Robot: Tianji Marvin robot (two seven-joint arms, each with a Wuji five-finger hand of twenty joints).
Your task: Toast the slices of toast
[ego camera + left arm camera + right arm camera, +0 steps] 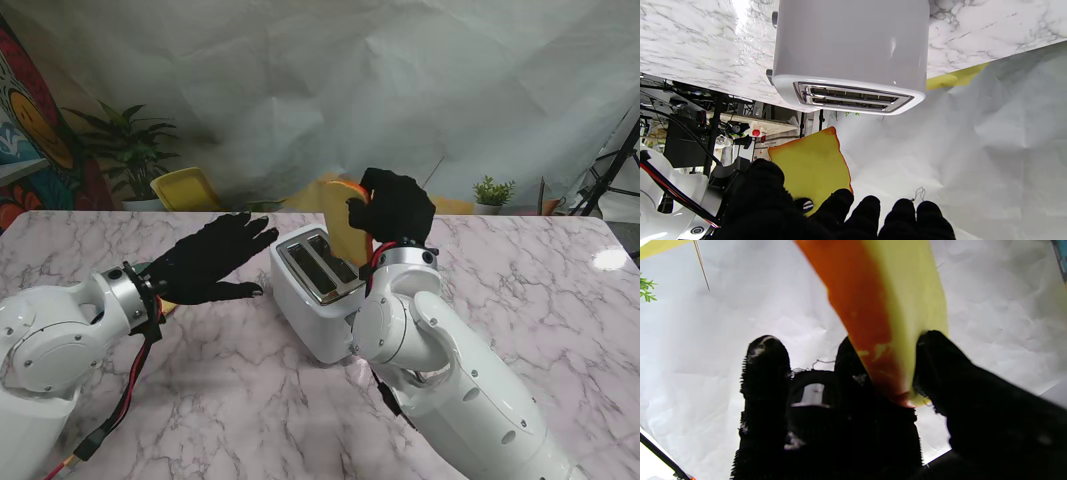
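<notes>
Looking for brands or labels, we find no writing that we can read on any item. Our white toaster point(318, 291) stands near the far edge of the marble counter point(520, 270), roughly centred from left to right. Its two slots point(850, 97) face up, and we see nothing inside either. Our right hand point(394, 208) is raised over the toaster's far end, pinching a toast slice point(810, 163) between thumb and fingers point(853, 373). The slice, yellow-faced with an orange crust, hangs upright over the toaster and clear of the slots. Our left hand point(205, 261) hovers just left of the toaster, above the counter, fingers spread wide and holding nothing. Past the counter's far edge we note a yellow chair point(186, 188) and a potted plant point(493, 193).
</notes>
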